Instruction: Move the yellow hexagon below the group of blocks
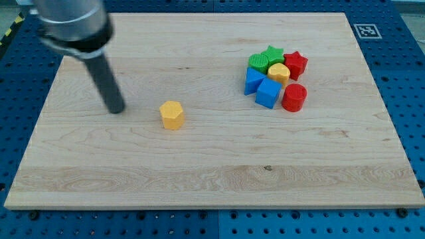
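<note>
The yellow hexagon (172,114) lies alone on the wooden board, left of centre. My tip (115,109) touches the board to the hexagon's left, a clear gap apart from it. The group of blocks sits at the view's upper right: a green star (272,54), a green round block (258,63), a red star (296,64), a yellow heart-shaped block (279,72), a blue block (252,80), a blue cube (268,93) and a red cylinder (294,97). They touch one another in a tight cluster.
The wooden board (212,179) rests on a blue pegboard table (412,79). A black-and-white marker tag (366,30) lies just off the board's upper right corner. The arm's grey body (70,23) fills the view's upper left.
</note>
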Controlling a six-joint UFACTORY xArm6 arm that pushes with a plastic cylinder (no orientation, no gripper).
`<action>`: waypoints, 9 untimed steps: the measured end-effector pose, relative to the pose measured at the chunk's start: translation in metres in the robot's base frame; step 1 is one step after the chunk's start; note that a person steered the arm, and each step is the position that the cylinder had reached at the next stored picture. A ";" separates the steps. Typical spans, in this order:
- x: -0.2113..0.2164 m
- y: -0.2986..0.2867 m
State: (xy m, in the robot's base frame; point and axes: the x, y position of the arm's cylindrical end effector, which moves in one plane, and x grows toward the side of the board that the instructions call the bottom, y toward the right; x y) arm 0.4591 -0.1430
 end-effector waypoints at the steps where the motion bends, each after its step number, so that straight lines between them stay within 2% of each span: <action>1: 0.010 0.050; 2: 0.013 0.084; 4: 0.043 0.083; 9: 0.046 0.121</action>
State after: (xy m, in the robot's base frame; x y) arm 0.5056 -0.0220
